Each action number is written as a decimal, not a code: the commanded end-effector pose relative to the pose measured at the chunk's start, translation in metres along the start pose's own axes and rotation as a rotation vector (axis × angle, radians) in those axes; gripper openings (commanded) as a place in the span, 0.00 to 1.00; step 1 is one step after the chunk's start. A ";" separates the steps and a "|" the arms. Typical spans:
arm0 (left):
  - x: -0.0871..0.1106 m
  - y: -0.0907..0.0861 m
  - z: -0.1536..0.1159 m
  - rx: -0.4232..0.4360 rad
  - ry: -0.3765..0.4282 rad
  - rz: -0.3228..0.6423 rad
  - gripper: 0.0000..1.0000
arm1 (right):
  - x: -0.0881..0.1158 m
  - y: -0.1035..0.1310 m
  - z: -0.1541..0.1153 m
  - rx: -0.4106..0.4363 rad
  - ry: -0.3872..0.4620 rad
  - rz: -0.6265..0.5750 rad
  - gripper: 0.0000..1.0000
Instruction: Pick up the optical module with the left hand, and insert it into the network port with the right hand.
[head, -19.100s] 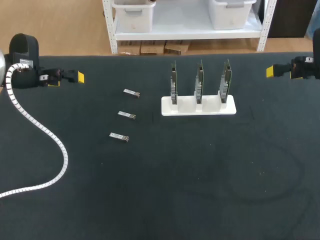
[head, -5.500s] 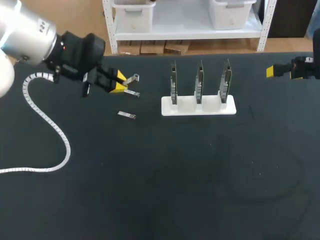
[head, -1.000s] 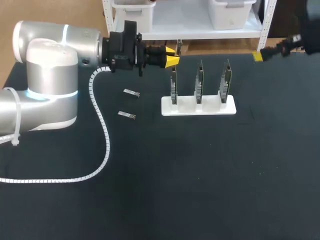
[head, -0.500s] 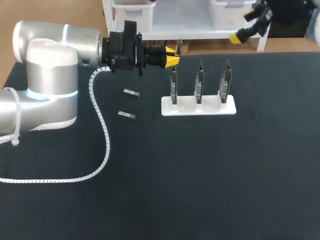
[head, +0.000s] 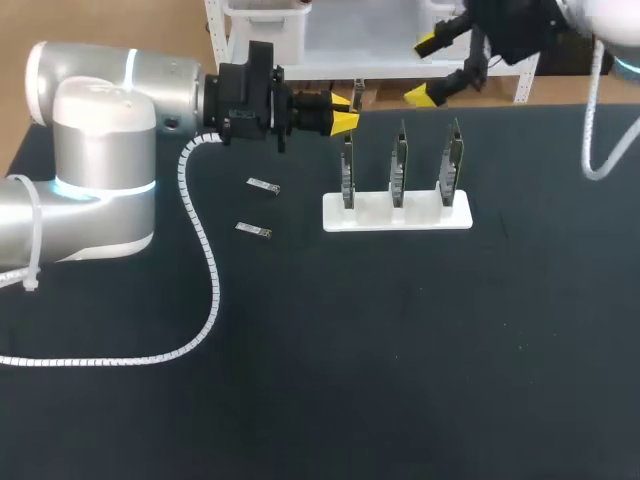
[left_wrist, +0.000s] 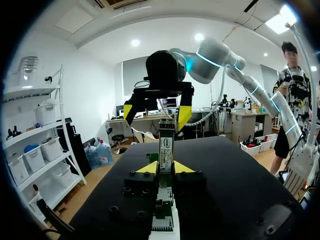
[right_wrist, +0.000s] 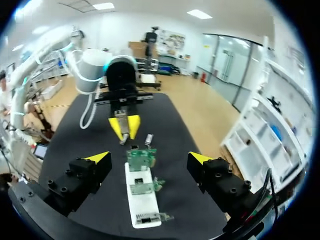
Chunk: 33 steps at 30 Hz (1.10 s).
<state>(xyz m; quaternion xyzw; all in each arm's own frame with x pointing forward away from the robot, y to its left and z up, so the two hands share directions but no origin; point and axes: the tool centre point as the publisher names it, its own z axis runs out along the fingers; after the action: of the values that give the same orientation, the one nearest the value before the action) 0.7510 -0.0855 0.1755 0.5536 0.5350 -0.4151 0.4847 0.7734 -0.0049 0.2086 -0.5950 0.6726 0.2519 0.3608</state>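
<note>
One small silver optical module (left_wrist: 166, 145) is held upright between the yellow tips of the left pincer (head: 344, 121). The pincer is closed narrowly on the module's lower part from both sides, and most of the module's length stands clear above the fingers. The module is carried in the air near the far edge of the dark bench (head: 400, 360), close to the leftmost of three upright green circuit cards (head: 347, 165). These cards are set in a white slotted base (head: 397, 213), which is seen in the left wrist view directly ahead of and under the fingers.

The left arm is brought in from the left, with its wrist held level and pointed to the right along the row of cards. A white spiral conduit (head: 205, 270) is trailed from it across the bench.

The right pincer (head: 424, 69) is spread wide and faces the left pincer from beyond the cards, apart from the module and the rack. Its arm is brought in from the far right corner.

Two further silver modules (head: 263, 185) are left lying on the bench beside the rack.

Compared with half a second ago, the right pincer has been swung leftward towards the cards, while the left arm and its module have been kept in place.
</note>
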 end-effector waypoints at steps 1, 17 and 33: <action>0.001 0.001 0.000 0.001 -0.002 0.002 0.00 | 0.001 -0.004 0.005 -0.330 -0.029 0.003 1.00; 0.001 0.001 0.000 0.001 -0.002 0.002 0.00 | -0.018 0.004 0.022 -0.311 -0.019 0.033 1.00; 0.001 0.001 0.000 0.001 -0.002 0.002 0.00 | -0.014 0.005 0.031 -0.272 -0.001 0.099 1.00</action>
<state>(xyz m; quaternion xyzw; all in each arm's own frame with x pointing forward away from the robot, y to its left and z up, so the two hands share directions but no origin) 0.7511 -0.0855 0.1756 0.5536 0.5350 -0.4151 0.4847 0.7773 0.0281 0.2003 -0.6049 0.6596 0.3611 0.2618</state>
